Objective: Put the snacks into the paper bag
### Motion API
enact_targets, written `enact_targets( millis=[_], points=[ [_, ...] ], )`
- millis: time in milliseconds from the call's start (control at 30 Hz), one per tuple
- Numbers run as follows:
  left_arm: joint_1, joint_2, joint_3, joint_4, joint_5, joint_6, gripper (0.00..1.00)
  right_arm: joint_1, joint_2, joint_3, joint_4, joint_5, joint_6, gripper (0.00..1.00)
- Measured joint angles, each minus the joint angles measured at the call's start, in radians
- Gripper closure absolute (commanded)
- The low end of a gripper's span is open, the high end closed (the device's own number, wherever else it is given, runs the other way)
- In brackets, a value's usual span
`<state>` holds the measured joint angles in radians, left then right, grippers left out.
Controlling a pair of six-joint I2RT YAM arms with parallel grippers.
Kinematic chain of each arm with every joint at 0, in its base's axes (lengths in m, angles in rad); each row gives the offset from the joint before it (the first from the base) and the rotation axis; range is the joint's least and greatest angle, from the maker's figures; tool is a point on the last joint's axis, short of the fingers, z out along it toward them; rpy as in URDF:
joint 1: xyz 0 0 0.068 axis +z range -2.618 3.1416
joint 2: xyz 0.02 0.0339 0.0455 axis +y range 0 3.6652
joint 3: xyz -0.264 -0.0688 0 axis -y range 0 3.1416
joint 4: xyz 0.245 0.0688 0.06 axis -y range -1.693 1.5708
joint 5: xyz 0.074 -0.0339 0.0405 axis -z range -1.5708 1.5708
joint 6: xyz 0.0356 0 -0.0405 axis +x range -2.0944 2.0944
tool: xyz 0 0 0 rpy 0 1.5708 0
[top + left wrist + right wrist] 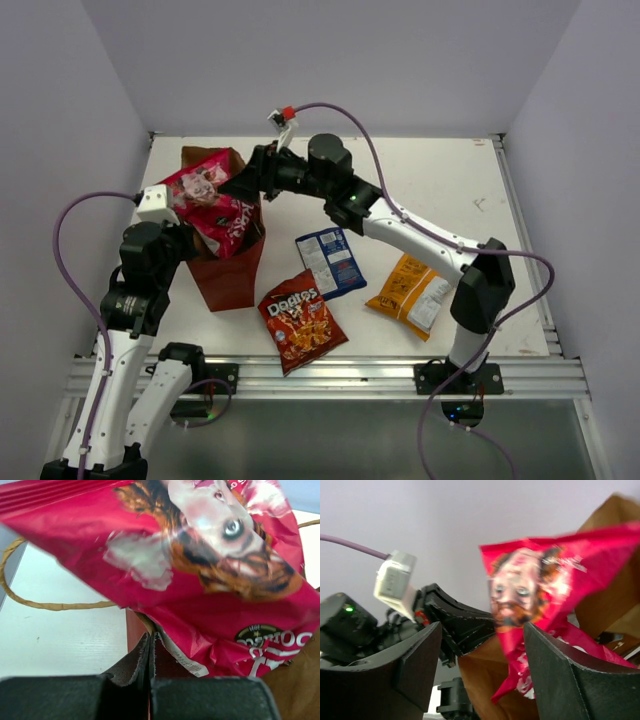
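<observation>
**Pink packet at the bag mouth; right gripper spread, left gripper clamped on the handle.**

On the table (440,180), the paper bag (232,282) stands upright directly ahead of the left gripper (150,650). That gripper's fingers are pressed together on the bag's twisted-paper handle. The pink-magenta packet (212,208) leans out of the bag mouth, above the left gripper and just beyond the right gripper (482,627). The right gripper's fingers stand apart and touch nothing that I can see. Behind the right gripper, back along its arm, three packets lie flat on the table: the red-orange Doritos (302,325), the orange-yellow packet (410,292) and the blue-and-white packet (331,260).
</observation>
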<state>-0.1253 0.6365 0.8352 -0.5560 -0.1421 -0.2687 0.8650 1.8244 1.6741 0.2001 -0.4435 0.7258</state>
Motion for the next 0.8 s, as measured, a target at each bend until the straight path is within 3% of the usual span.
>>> enact_targets(
  millis=[167, 467, 567, 667, 800],
  points=[
    [0.0, 0.0, 0.0, 0.001, -0.002, 0.0, 1.0, -0.013, -0.094, 0.028, -0.058, 0.042, -0.077, 0.3],
    [0.0, 0.0, 0.0, 0.001, -0.006, 0.0, 1.0, -0.015, -0.146, 0.033, -0.074, 0.038, -0.118, 0.67],
    [0.0, 0.0, 0.0, 0.0, -0.019, 0.0, 1.0, -0.015, -0.143, 0.032, -0.116, 0.045, -0.13, 0.64],
    [0.0, -0.004, 0.0, -0.003, -0.042, 0.0, 1.0, -0.014, -0.163, 0.014, -0.216, 0.106, -0.162, 0.51],
    [0.0, -0.003, 0.005, -0.007, -0.071, 0.0, 1.0, -0.014, -0.25, -0.09, -0.363, 0.21, -0.216, 0.49]
  ],
)
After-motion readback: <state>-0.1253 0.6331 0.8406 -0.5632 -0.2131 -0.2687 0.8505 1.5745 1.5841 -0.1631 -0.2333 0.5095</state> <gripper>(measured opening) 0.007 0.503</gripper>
